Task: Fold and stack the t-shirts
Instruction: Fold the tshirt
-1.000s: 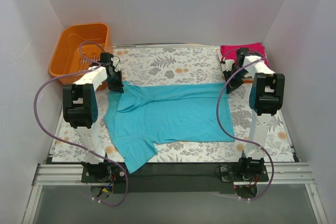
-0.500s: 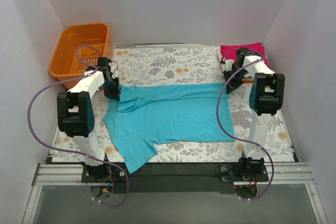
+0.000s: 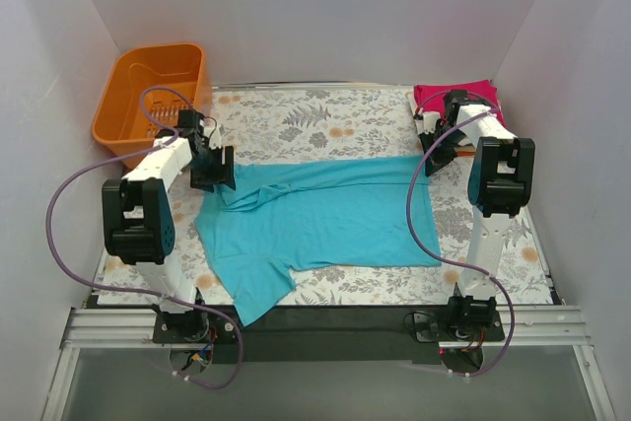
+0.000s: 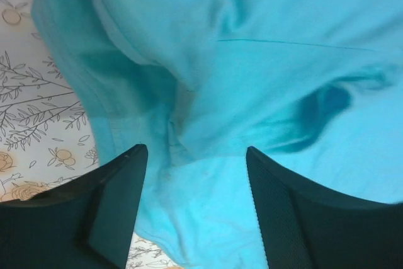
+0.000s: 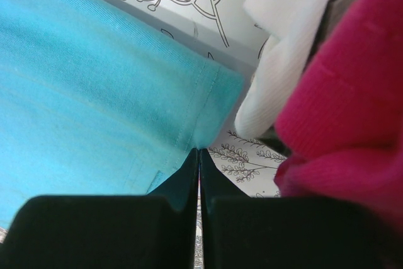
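A teal t-shirt (image 3: pixel 325 219) lies spread across the flowered table, its upper left part bunched in soft folds (image 4: pixel 264 48). Just above those folds hangs my left gripper (image 3: pixel 213 176), open, with cloth under the gap between its fingertips (image 4: pixel 195 150) and nothing held. My right gripper (image 3: pixel 435 159) is shut on the teal shirt's upper right hem corner (image 5: pixel 208 99), the cloth pinched at the tips (image 5: pixel 199 150). A folded magenta t-shirt (image 3: pixel 459 96) sits at the back right corner, over a white one (image 5: pixel 283 61).
An orange plastic basket (image 3: pixel 153 86) stands at the back left, on the table mat. Bare flowered tabletop (image 3: pixel 325 120) shows behind the teal shirt. White walls close in on three sides. Purple cables loop off both arms.
My left gripper has opened and let go of the teal shirt's upper left part, which now rests on the table. The right arm has not moved.
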Motion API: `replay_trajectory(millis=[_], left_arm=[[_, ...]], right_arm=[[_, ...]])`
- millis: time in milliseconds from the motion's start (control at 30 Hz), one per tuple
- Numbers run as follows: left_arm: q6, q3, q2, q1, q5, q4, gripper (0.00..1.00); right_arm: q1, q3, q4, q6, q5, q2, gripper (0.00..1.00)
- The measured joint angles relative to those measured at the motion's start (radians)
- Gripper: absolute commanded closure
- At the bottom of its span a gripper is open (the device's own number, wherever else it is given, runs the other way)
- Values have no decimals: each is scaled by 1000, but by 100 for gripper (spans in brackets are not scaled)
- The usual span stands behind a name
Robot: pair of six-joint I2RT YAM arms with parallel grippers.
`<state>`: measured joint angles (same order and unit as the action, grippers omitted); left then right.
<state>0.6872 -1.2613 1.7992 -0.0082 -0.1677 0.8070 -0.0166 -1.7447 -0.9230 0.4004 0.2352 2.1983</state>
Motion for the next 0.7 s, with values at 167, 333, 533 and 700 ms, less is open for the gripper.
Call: replay_trajectory(millis=[167, 333, 533, 700], left_arm=[[-110, -11, -162, -32, -120, -21, 42], [-153, -3, -150, -180, -141, -55, 39], [-165, -3, -40, -252, -130, -93, 42], [-164, -4, 19, -264, -127, -105, 56]], right_arm=[[0, 0, -1, 0, 2, 0, 99], [0, 0, -2, -1, 3, 0, 99], [0, 0, -3, -1, 3, 0, 99], [0, 0, -3, 0, 3, 0, 99]])
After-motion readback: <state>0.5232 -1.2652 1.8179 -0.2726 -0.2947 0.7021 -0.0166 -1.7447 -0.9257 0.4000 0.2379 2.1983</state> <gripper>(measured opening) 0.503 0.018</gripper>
